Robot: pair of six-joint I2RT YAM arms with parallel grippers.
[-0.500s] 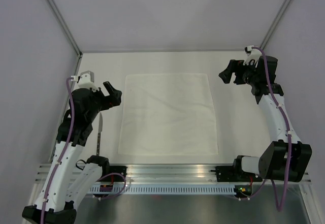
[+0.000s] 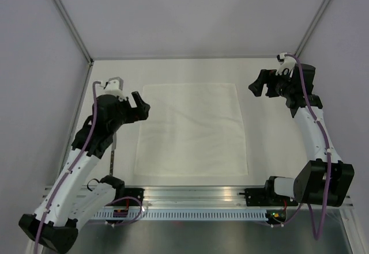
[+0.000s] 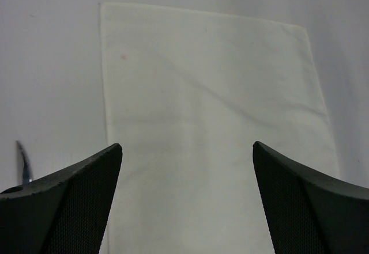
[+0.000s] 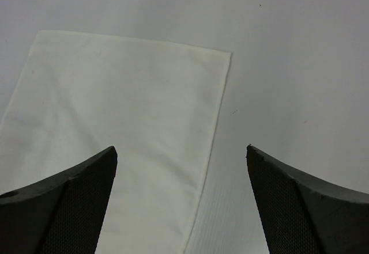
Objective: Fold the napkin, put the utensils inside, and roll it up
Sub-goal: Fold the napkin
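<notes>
Lying flat: napkin [image 2: 190,128] on cream table [image 2: 271,150] | left gripper [image 2: 138,105], right gripper [image 2: 259,84] agape, empty | pale walls [image 2: 190,18]

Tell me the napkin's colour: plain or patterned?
The napkin is plain white, unpatterned; clearest in the left wrist view.

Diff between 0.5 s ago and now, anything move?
The left gripper shifted right, toward the left edge of the white cloth napkin, and is now open and empty. Nothing was taken hold of or let go. The right gripper, the napkin and the slim silvery metal utensil left of it stayed put.
</notes>
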